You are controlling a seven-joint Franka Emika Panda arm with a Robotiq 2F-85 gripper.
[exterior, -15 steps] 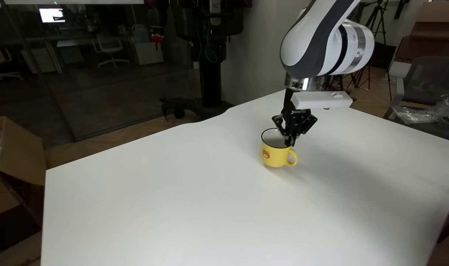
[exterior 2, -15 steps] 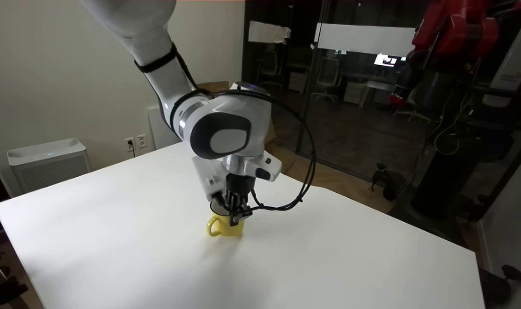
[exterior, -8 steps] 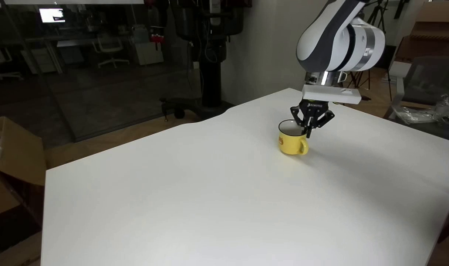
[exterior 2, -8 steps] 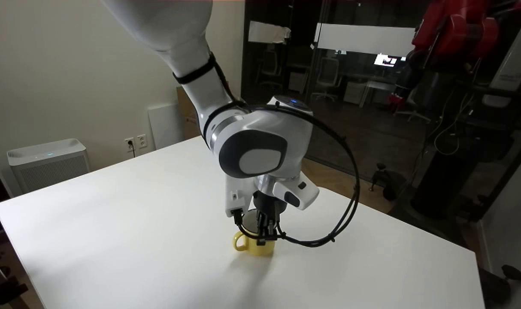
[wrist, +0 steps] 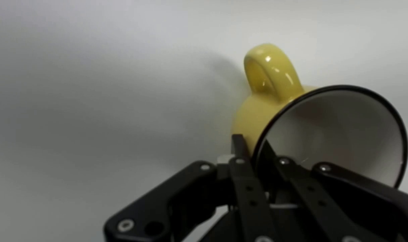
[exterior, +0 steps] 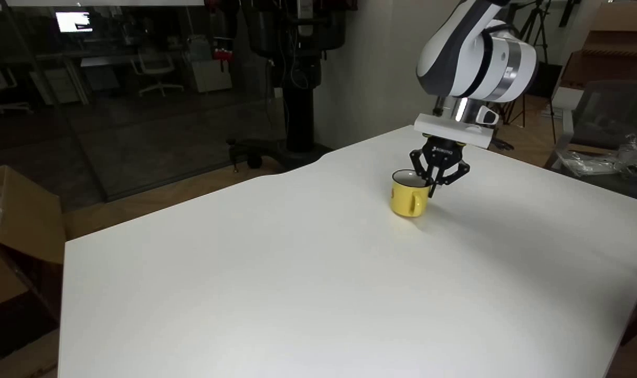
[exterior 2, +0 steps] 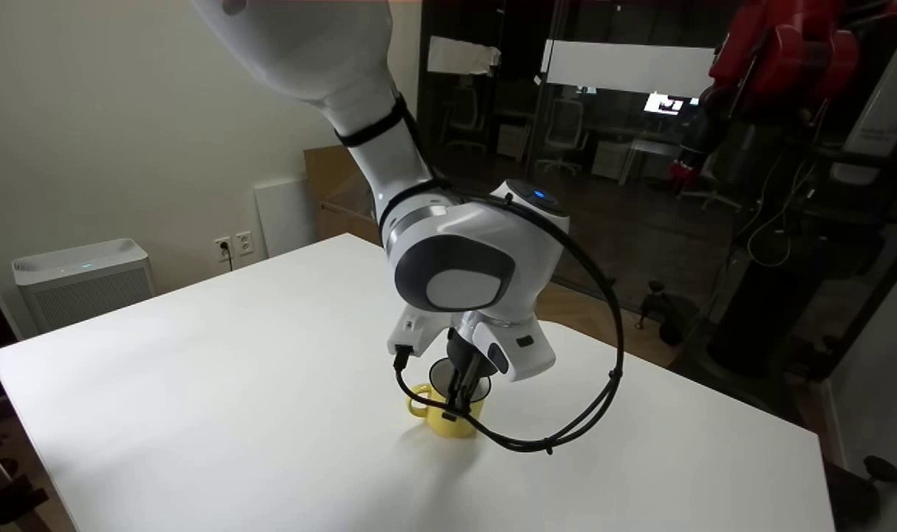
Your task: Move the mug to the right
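Note:
The yellow mug [exterior: 400,199] with a dark rim shows in both exterior views [exterior 2: 467,425], upright or nearly so, close over or on the white table [exterior: 255,283]; I cannot tell if its base touches. My gripper [exterior: 432,189] comes from above and is shut on the mug's wall. In the wrist view the gripper [wrist: 253,151] has one finger outside the wall and one inside the whitish cup, with the rim between them. The handle [wrist: 278,72] points away from the fingers, to the top of that view. In an exterior view the fingertips [exterior 2: 449,416] partly cover the mug.
A black cable loop [exterior 2: 617,355] hangs from the arm beside the gripper and crosses in front of the mug. A cardboard box [exterior: 32,215] stands on the floor by the table's edge. A grey chair [exterior: 612,121] stands behind the table.
Over the second, the gripper and mug have moved together, rightward in both exterior views. In the last half second they have moved little, but the gripper and mug have turned, swinging the handle round.

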